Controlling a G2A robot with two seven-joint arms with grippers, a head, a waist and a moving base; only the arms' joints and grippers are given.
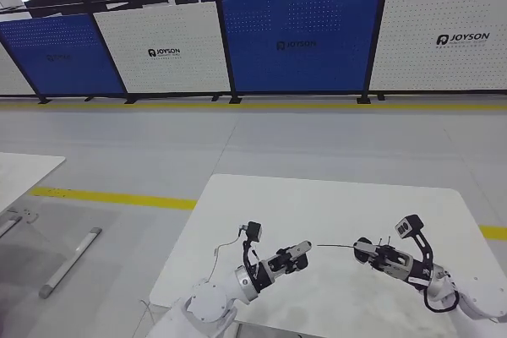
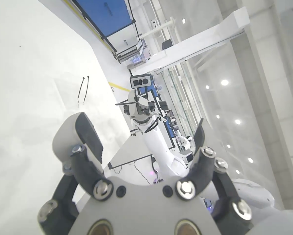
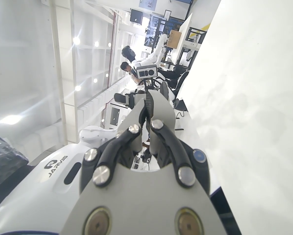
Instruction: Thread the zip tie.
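A thin black zip tie (image 1: 336,247) sticks out level from my right gripper (image 1: 361,249), which is shut on one end of it above the white table (image 1: 338,203). Its free end points at my left gripper (image 1: 304,249), a short gap away. In the left wrist view the left gripper (image 2: 144,133) is open with nothing between its fingers, and it faces the held zip tie (image 2: 123,103). In the right wrist view the right gripper (image 3: 147,99) is pressed shut. Two more black zip ties (image 2: 83,89) lie side by side on the table.
Both arms hover over the table's near half; the far half is bare white surface. A second white table (image 1: 8,177) stands to the left across a strip of floor. Blue and white pegboard panels (image 1: 300,46) line the back.
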